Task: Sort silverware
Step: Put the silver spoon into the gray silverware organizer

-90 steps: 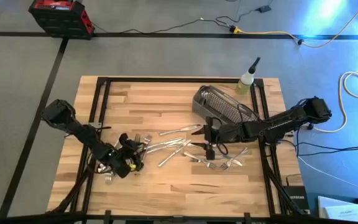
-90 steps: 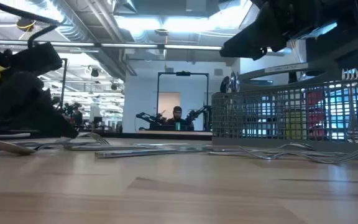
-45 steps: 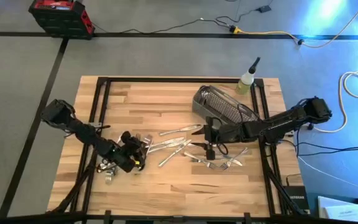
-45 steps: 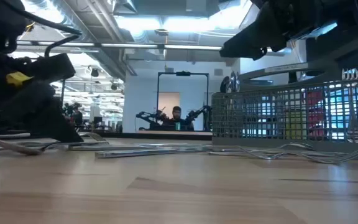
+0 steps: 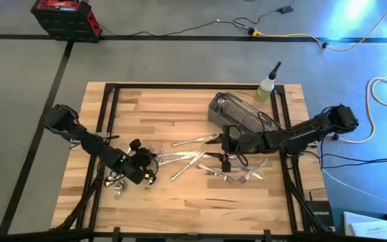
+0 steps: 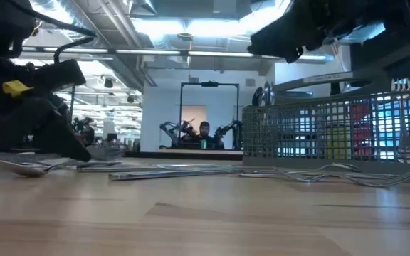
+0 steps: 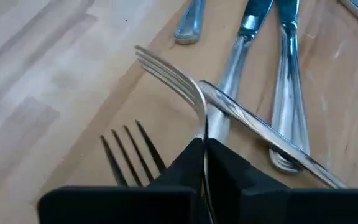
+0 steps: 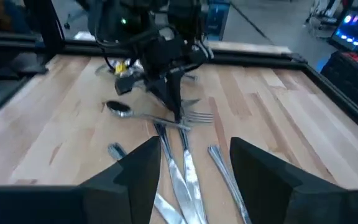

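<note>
The basket [image 5: 239, 115] stands in the upper right part of the table [image 5: 160, 107] in the high view. In the low view it fills the right side, and through its mesh some handles show inside, at its far right end; what kind they are I cannot tell.

Most of the silverware [image 5: 187, 156] lies loose on the wood in the middle of the high view, between the two arms. More pieces [image 5: 240, 176] lie at the lower right of it.

The left gripper [image 5: 146, 161] is low at the left edge of the pile. In the left wrist view its fingers [image 7: 232, 177] are clenched on a fork [image 7: 176, 78], which lies across other handles.

The right gripper [image 5: 226, 160] hangs over the middle pieces, below the basket. In the right wrist view its fingers [image 8: 143, 169] stand apart and hold nothing.
</note>
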`<move>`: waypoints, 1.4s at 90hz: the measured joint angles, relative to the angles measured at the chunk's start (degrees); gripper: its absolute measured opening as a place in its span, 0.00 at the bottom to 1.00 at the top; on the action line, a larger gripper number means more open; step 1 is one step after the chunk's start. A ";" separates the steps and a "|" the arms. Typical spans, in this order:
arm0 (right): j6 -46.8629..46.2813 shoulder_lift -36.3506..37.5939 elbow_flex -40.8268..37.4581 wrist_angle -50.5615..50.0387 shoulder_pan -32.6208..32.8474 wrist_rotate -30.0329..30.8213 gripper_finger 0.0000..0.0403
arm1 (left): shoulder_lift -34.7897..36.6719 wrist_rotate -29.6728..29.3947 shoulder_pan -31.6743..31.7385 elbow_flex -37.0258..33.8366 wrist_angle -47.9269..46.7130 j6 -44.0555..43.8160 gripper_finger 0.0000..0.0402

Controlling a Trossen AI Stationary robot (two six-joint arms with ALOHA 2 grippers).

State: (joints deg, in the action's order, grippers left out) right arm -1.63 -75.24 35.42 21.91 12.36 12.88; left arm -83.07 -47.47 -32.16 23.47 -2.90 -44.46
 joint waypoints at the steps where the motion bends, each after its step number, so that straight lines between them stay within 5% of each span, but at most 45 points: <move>1: -0.07 0.00 0.00 0.28 0.00 0.00 0.44 | 0.33 -0.31 0.00 0.00 0.03 0.12 0.00; 22: -8.10 -4.14 0.00 13.32 -0.02 -0.01 0.44 | 5.88 -7.03 0.00 0.14 2.51 6.55 0.00; 39: -16.00 -12.91 1.81 25.11 -0.13 2.39 0.44 | 6.89 -12.52 0.00 0.71 12.27 21.44 0.00; 70: -31.35 -23.69 11.53 26.19 -3.06 5.25 0.44 | 6.72 -25.31 1.27 9.33 15.72 56.65 0.00; 87: -28.76 -28.07 15.62 26.82 -2.99 5.22 0.44 | 6.72 -30.44 2.89 11.85 15.59 64.97 0.00; 101: -31.36 -28.89 17.49 28.05 -2.98 11.67 0.44 | 4.46 -37.33 3.22 12.94 15.97 71.39 0.00; 126: -31.54 -28.92 22.37 25.55 -3.02 17.09 0.44 | -2.42 -39.47 6.14 15.20 15.88 83.93 0.00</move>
State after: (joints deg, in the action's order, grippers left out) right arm -33.17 -104.16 57.79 47.46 9.34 29.98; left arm -85.50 -86.94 -26.02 38.68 12.99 39.47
